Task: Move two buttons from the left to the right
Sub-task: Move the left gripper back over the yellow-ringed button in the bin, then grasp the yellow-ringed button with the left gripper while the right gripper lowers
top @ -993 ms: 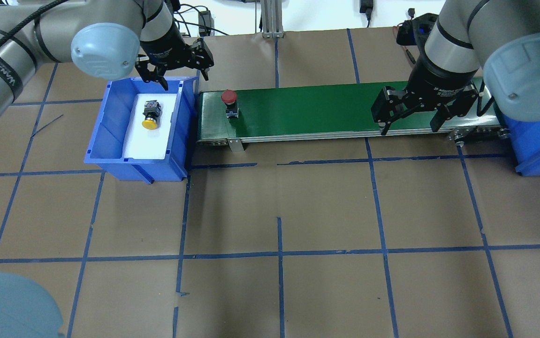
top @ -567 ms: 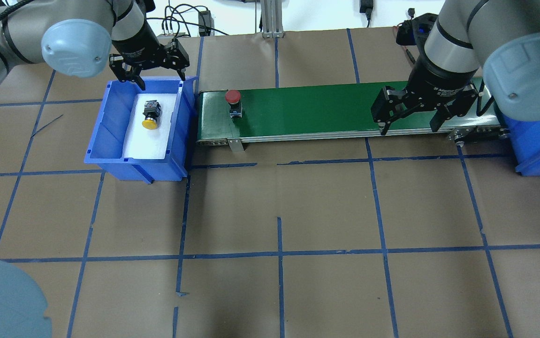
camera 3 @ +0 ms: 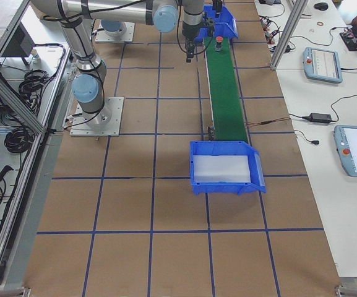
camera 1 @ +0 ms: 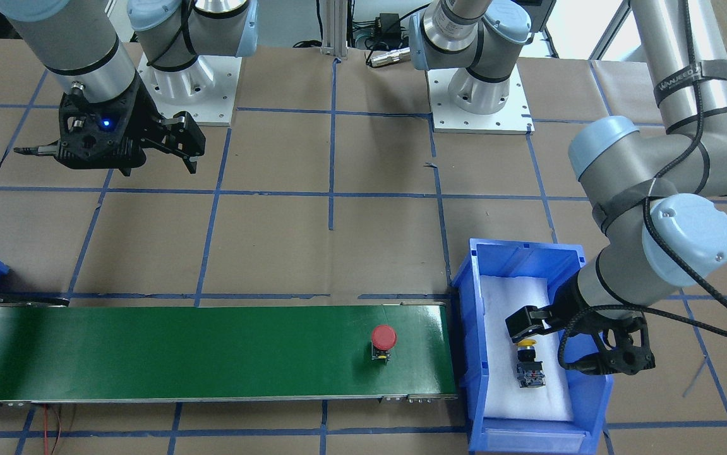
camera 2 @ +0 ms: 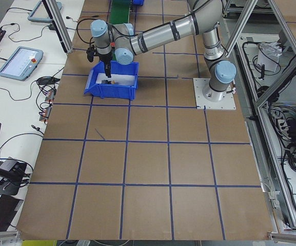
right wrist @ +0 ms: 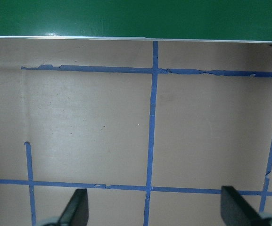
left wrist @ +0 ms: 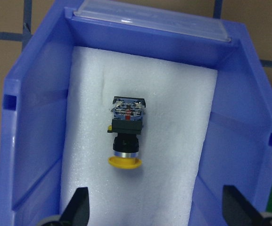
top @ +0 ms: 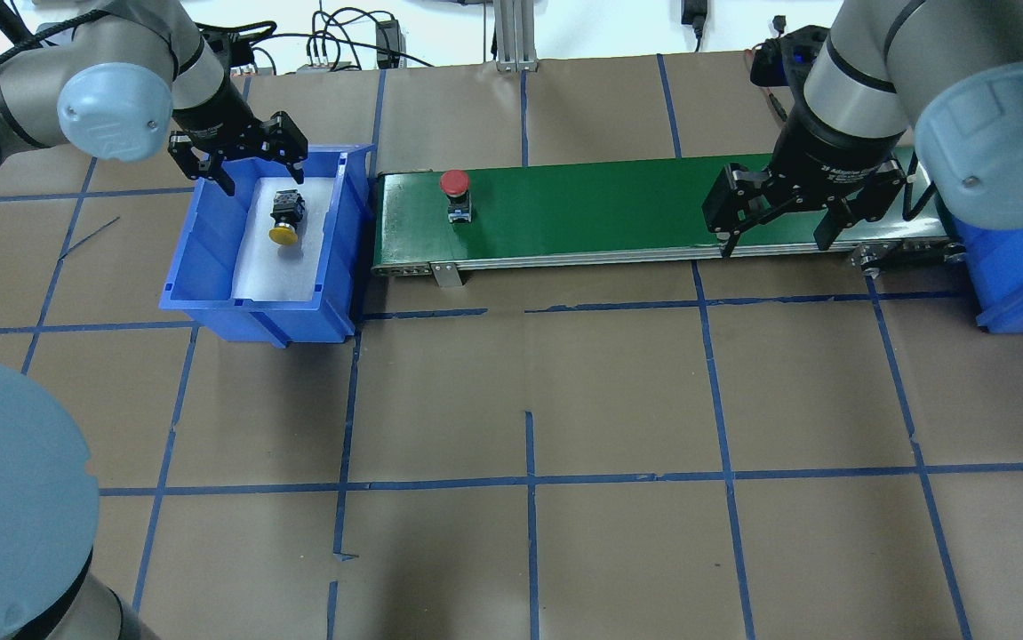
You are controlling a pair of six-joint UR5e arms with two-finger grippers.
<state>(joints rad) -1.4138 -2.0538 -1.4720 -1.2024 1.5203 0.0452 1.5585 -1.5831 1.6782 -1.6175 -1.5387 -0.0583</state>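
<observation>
The red-capped button stands upright near the left end of the green conveyor belt; it also shows in the front view. The yellow-capped button lies on its side on white foam in the left blue bin. In the left wrist view the yellow button lies between and ahead of my fingers. My left gripper is open and empty, above the bin's middle. My right gripper is open and empty, over the table in front of the belt, toward its right end.
A second blue bin with white foam stands at the belt's right end, also in the right exterior view. The table is brown paper with blue tape lines. Cables and a metal post lie behind the belt.
My left gripper has moved left, from beside the belt's left end to over the left bin. The red button has shifted slightly right on the belt. The right arm has not moved.
</observation>
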